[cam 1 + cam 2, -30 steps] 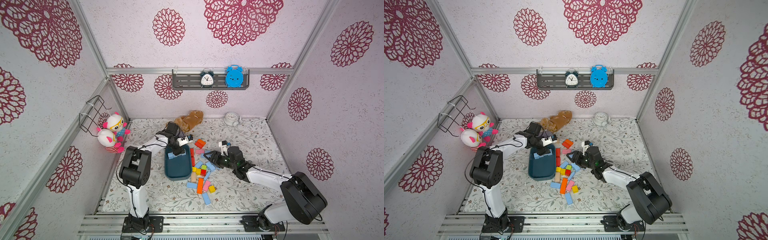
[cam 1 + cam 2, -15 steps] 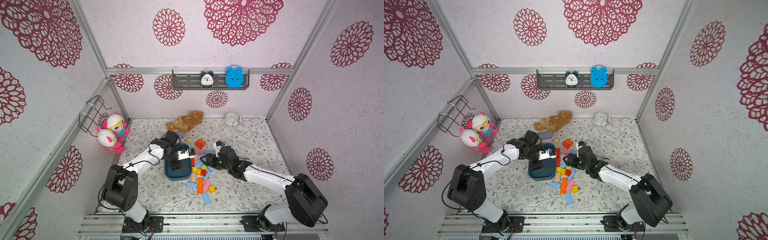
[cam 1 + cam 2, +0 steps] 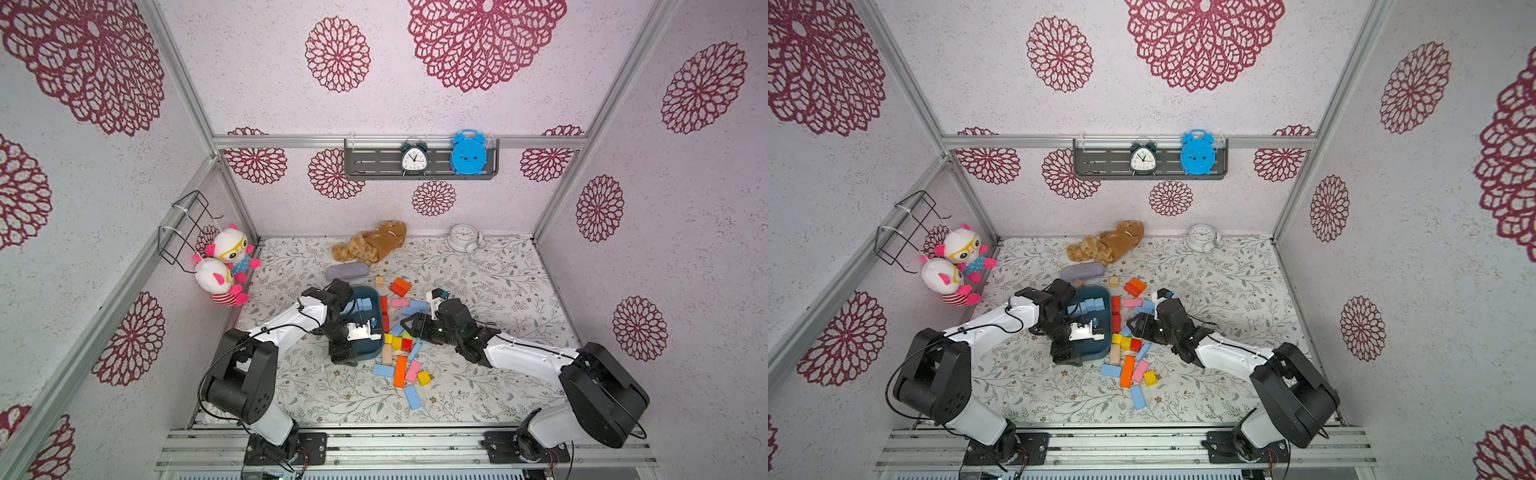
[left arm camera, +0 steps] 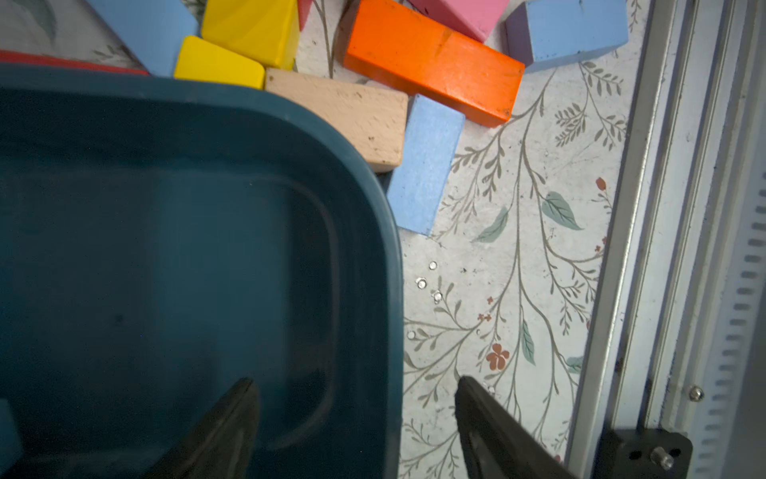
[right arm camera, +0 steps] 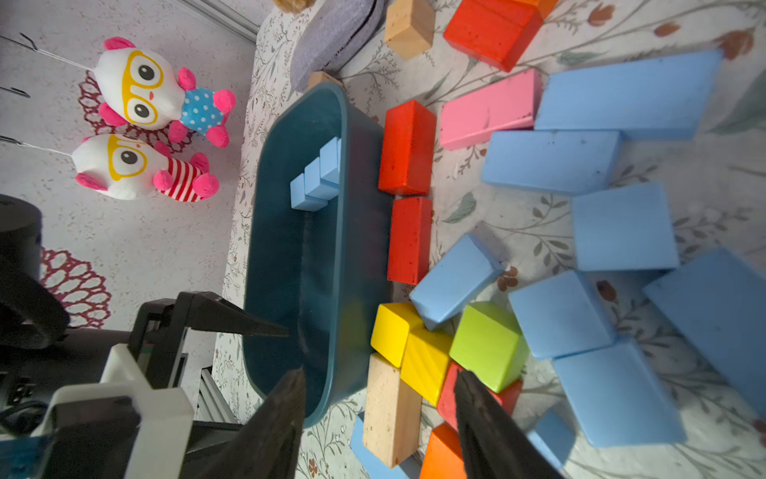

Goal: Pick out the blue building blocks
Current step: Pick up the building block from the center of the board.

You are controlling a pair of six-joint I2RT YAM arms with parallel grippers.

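Several blue building blocks lie in a mixed pile on the floral mat, such as a bar point(image 3: 412, 397) and another point(image 5: 551, 159). More blue blocks point(image 3: 365, 304) point(image 5: 317, 178) rest at the far end of the dark teal tray point(image 3: 371, 352). My left gripper point(image 4: 355, 383) is open and empty, its fingers either side of the tray's near rim point(image 4: 389, 232), with a blue bar point(image 4: 425, 164) just beyond. My right gripper point(image 5: 379, 375) hangs open and empty above the pile by the tray, over tan and yellow blocks; in both top views it points at the pile point(image 3: 411, 326) point(image 3: 1136, 326).
Red point(image 5: 408, 147), pink point(image 5: 489, 110), green point(image 5: 489, 344), yellow, orange point(image 4: 431, 66) and tan blocks mix with the blue ones. A brown plush point(image 3: 374, 245), grey pouch point(image 3: 347, 271) and white clock point(image 3: 463, 237) lie at the back. The metal front rail point(image 4: 663, 249) runs near the left gripper.
The left arm has swung from the tray's far end to its near end and its jaws have opened wider. The right gripper has barely moved over the pile.
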